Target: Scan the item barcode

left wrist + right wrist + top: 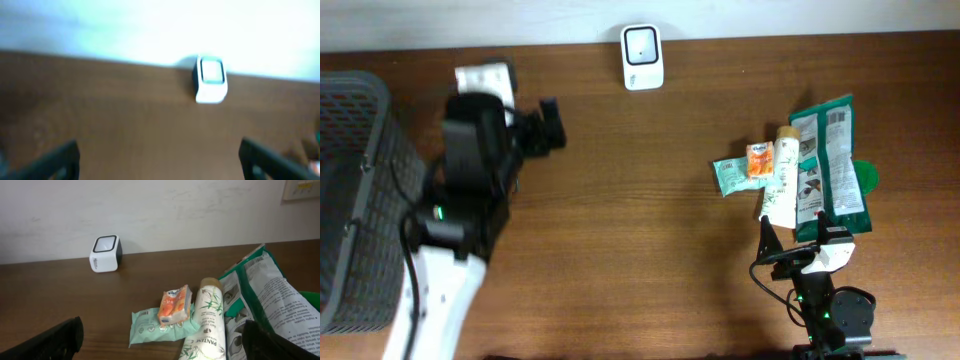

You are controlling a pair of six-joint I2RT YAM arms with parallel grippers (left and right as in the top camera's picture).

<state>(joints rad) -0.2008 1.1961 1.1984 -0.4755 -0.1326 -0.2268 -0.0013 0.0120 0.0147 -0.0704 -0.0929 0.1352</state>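
Four items lie clustered on the right of the table in the overhead view: a green bag, a tube, an orange packet and a wipes pack. The right gripper sits just on their near side, jaws spread and empty, so it is clearly the nearer arm. The tube's long axis runs away from it toward the far edge. The scanner stands at that far edge, up and left of the cluster and well apart. The left gripper hangs near a basket, also wide and empty; its fingertips merge with the dark arm.

From the left wrist, blurred, the scanner sits ahead between parted fingers; its window cannot be read.

From the right wrist, the tube lies ahead, slightly right of centre, its near end cut off. The orange packet rests on the wipes pack beside it, and the bag runs out of frame. A barcode can be made out on the bag.
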